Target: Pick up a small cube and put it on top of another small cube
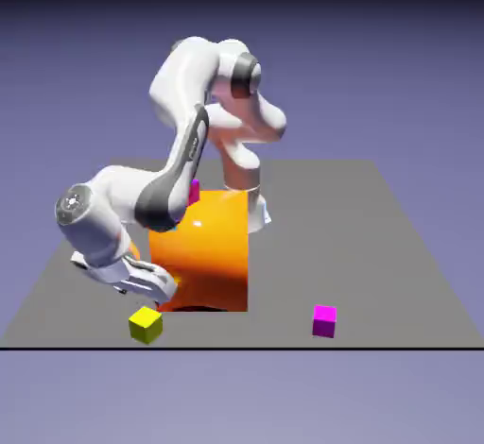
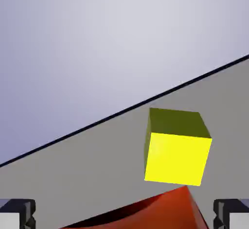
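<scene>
The small yellow cube (image 1: 145, 325) rests on the grey table near its front edge, at the exterior view's left. In the hand view the yellow cube (image 2: 177, 150) lies ahead of the fingers, right of middle, not between them. My gripper (image 1: 157, 295) hangs low just above and behind the cube, tilted steeply. Its two grey fingertips (image 2: 17, 214) stand far apart at the bottom corners, so the gripper (image 2: 124, 216) is open and holds nothing. A small magenta cube (image 1: 324, 321) sits to the exterior view's right.
A big orange block (image 1: 203, 253) stands right behind my hand, and the orange block's corner (image 2: 151, 211) shows between the fingers. A second magenta piece (image 1: 195, 192) peeks out behind the arm. The table's front edge (image 1: 284, 347) runs close to both cubes.
</scene>
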